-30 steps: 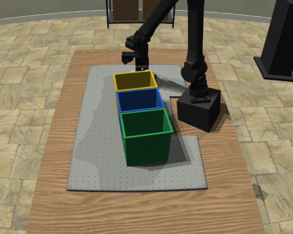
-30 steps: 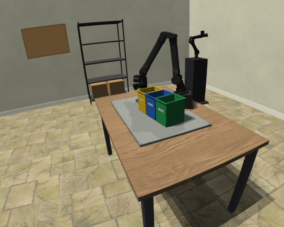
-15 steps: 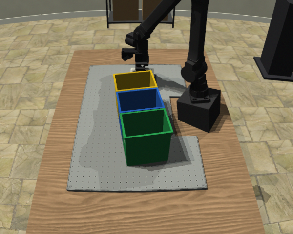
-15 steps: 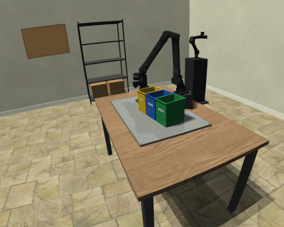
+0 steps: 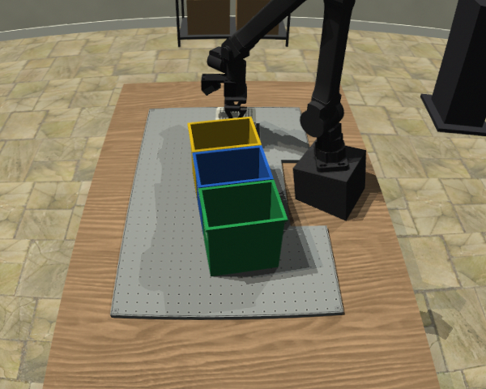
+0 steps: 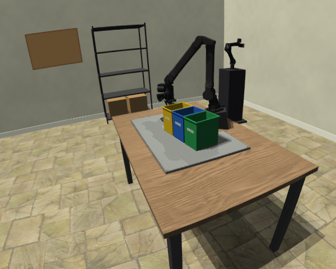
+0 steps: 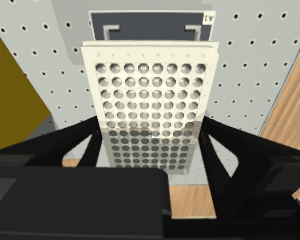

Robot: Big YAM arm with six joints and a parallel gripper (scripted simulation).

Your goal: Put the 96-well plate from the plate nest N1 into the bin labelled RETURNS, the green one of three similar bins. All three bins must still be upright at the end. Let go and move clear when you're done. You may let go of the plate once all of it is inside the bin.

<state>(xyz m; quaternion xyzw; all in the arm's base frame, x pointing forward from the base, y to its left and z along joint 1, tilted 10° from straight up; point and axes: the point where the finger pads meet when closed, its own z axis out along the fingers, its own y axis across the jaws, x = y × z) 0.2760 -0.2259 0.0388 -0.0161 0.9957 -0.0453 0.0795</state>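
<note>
My gripper [image 5: 236,113] [image 7: 150,120] is shut on the white 96-well plate [image 5: 219,113] [image 7: 150,94], with one finger at each long side. The plate is lifted above the dark plate nest [image 7: 150,25], whose far end with the A1 mark shows past it in the wrist view. Both are behind the yellow bin in the top view. The green bin [image 5: 245,249] [image 6: 207,134] stands upright at the near end of the row, with a white label on its side too small to read.
The blue bin [image 5: 231,169] [image 6: 178,131] stands upright beside the green one. The yellow bin [image 5: 220,138] [image 6: 167,125] [image 7: 10,82] stands upright at the far end, nearest my gripper. The black arm base [image 5: 318,184] is to the right of the row. The bins stand on a grey perforated board [image 5: 147,234].
</note>
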